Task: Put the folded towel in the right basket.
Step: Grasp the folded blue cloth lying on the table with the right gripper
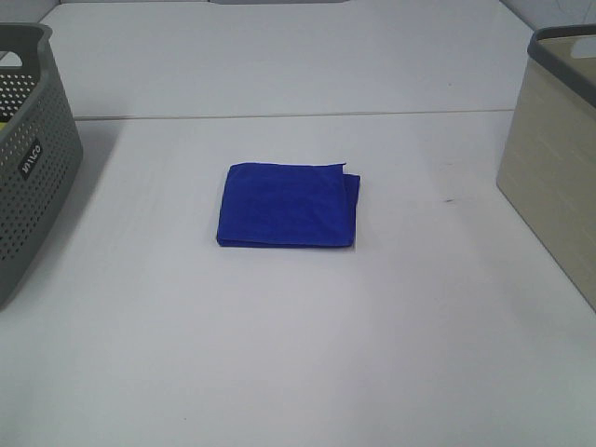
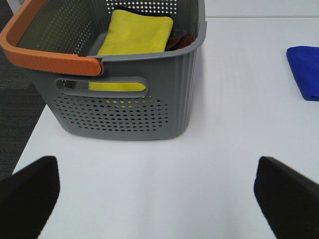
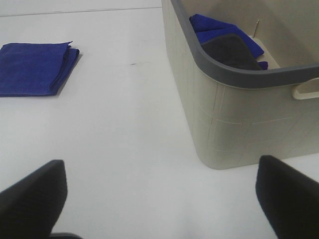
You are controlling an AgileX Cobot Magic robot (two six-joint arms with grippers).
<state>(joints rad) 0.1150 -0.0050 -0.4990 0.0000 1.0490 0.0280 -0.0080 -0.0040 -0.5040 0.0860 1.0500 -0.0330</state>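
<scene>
A folded blue towel (image 1: 287, 206) lies flat in the middle of the white table; it also shows in the left wrist view (image 2: 305, 71) and in the right wrist view (image 3: 36, 67). The right basket (image 1: 557, 154) is beige with a grey rim and stands at the table's right edge; the right wrist view shows it (image 3: 234, 114) holding blue and dark cloths. My left gripper (image 2: 157, 191) is open and empty in front of the grey basket. My right gripper (image 3: 159, 196) is open and empty, near the beige basket. Neither gripper shows in the exterior view.
A grey perforated basket (image 1: 26, 158) with an orange handle (image 2: 50, 59) stands at the table's left edge and holds a yellow towel (image 2: 133, 37). A seam (image 1: 298, 115) runs across the table behind the blue towel.
</scene>
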